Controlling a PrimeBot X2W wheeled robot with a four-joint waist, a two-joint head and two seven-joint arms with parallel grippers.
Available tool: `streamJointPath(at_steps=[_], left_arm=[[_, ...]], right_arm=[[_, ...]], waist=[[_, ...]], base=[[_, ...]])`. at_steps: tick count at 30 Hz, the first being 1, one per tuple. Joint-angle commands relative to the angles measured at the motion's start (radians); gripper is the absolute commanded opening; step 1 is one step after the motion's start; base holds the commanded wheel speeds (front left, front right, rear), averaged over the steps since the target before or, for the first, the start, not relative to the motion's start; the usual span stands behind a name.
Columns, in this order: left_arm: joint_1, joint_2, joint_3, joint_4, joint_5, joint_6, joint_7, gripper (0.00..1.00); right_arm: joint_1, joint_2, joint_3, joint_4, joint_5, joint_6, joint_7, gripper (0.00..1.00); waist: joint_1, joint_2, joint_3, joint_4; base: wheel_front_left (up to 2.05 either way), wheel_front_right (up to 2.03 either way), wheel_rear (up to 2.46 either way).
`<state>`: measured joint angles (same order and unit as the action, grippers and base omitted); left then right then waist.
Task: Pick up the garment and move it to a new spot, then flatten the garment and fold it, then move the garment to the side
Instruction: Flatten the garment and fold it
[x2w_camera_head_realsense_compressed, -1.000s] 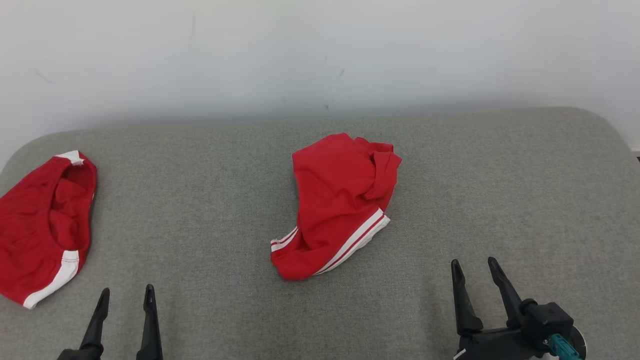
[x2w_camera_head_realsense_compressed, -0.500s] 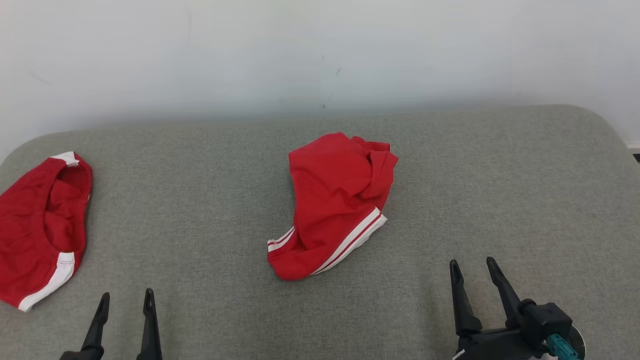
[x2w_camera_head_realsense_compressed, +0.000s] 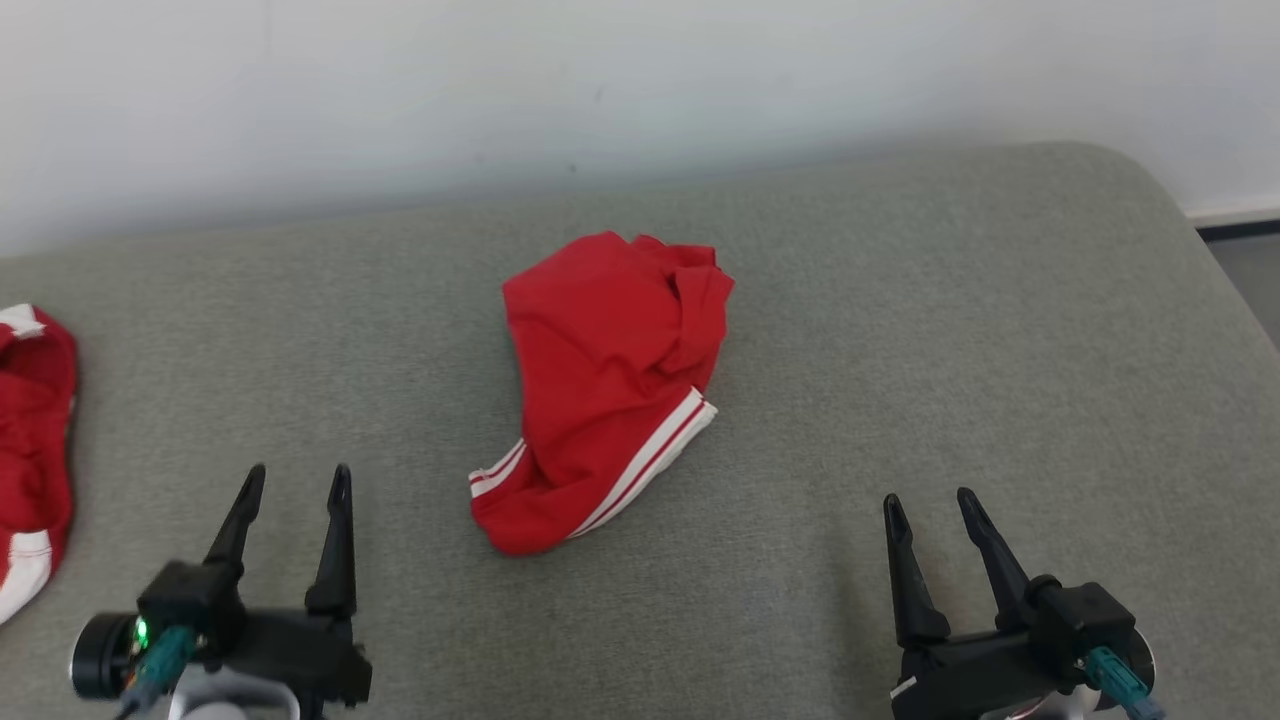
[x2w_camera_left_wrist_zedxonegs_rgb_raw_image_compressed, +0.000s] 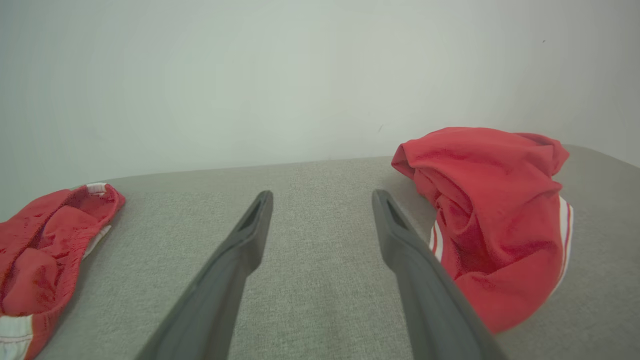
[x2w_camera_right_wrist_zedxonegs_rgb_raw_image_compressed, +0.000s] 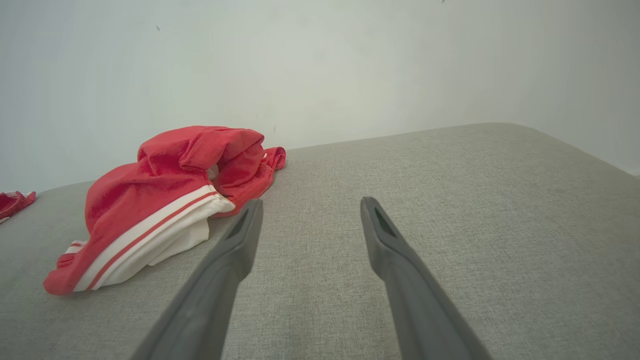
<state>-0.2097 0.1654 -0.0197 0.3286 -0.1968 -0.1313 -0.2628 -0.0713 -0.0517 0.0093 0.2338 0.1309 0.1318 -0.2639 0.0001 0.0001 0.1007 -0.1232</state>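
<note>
The garment (x2w_camera_head_realsense_compressed: 600, 380) lies crumpled in the middle of the grey upholstered surface (x2w_camera_head_realsense_compressed: 900, 330), red with white stripe trim along its near edge. In the left wrist view the garment (x2w_camera_left_wrist_zedxonegs_rgb_raw_image_compressed: 495, 215) sits just right of my fingers; in the right wrist view the garment (x2w_camera_right_wrist_zedxonegs_rgb_raw_image_compressed: 165, 200) lies to their left. My left gripper (x2w_camera_head_realsense_compressed: 298, 475) is open at the lower left, short of the garment and apart from it. My right gripper (x2w_camera_head_realsense_compressed: 928, 500) is open at the lower right, also apart from it. Nothing is between the fingers of my left gripper (x2w_camera_left_wrist_zedxonegs_rgb_raw_image_compressed: 322, 195) or my right gripper (x2w_camera_right_wrist_zedxonegs_rgb_raw_image_compressed: 311, 202).
A second red piece of clothing (x2w_camera_head_realsense_compressed: 30, 440) with white trim lies at the far left edge, also seen as the red heap (x2w_camera_left_wrist_zedxonegs_rgb_raw_image_compressed: 45, 250). A pale wall (x2w_camera_head_realsense_compressed: 640, 80) runs behind the surface. The surface rounds off at the right, with floor (x2w_camera_head_realsense_compressed: 1245, 275) beyond.
The head camera has moved, so the whole picture has shifted left and up. My left gripper has come forward and further into view. Both garments lie as before.
</note>
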Motion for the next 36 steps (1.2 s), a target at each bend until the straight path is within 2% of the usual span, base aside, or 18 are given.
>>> streamJointPath(at_steps=[1, 9, 21, 22, 23, 30, 32, 36], left_arm=[[-0.033, 0.009, -0.010, 0.015, -0.022, 0.001, -0.003, 1.00], [-0.192, 0.059, -0.148, 0.225, -0.076, 0.001, 0.012, 1.00], [-0.261, 0.067, -0.342, 0.424, -0.205, 0.001, 0.091, 1.00], [-0.266, 0.069, -0.352, 0.430, -0.211, 0.001, 0.092, 0.42], [-0.271, 0.070, -0.363, 0.436, -0.219, 0.001, 0.092, 0.00], [-0.297, 0.062, -0.403, 0.423, -0.275, 0.001, 0.033, 0.00], [-0.289, 0.063, -0.390, 0.401, -0.281, 0.003, 0.015, 0.00], [-0.234, 0.068, -0.340, 0.313, -0.291, 0.035, -0.001, 0.00]], right_arm=[[-0.012, 0.003, 0.000, -0.003, 0.008, -0.002, -0.001, 1.00], [-0.032, 0.003, 0.012, -0.007, 0.028, -0.002, -0.001, 1.00], [-0.042, 0.003, 0.002, -0.004, 0.033, -0.002, -0.001, 1.00], [-0.043, 0.003, 0.003, -0.006, 0.033, -0.002, -0.001, 1.00], [-0.043, 0.003, 0.004, -0.008, 0.032, -0.002, -0.001, 1.00], [-0.020, 0.003, -0.015, -0.011, 0.027, -0.002, -0.001, 1.00], [-0.014, 0.003, -0.020, -0.013, 0.026, -0.002, -0.001, 1.00], [-0.002, 0.003, -0.027, -0.014, 0.026, -0.002, -0.001, 1.00]], waist=[[-0.0001, -0.0001, 0.042, -0.042], [-0.0001, -0.0001, 0.091, -0.107], [-0.0001, -0.0001, 0.097, -0.132], [-0.0001, -0.0001, 0.097, -0.131], [-0.0001, -0.0001, 0.096, -0.130], [-0.0001, -0.0001, 0.068, -0.084], [-0.0001, -0.0001, 0.055, -0.060], [-0.0001, -0.0001, 0.030, -0.009]], base=[[0.00, 0.00, 0.00], [0.00, 0.00, 0.00], [0.00, 0.00, 0.00], [0.00, 0.00, 0.00], [0.00, 0.00, 0.00], [0.00, 0.00, 0.00], [0.00, 0.00, 0.00], [0.00, 0.00, 0.00]])
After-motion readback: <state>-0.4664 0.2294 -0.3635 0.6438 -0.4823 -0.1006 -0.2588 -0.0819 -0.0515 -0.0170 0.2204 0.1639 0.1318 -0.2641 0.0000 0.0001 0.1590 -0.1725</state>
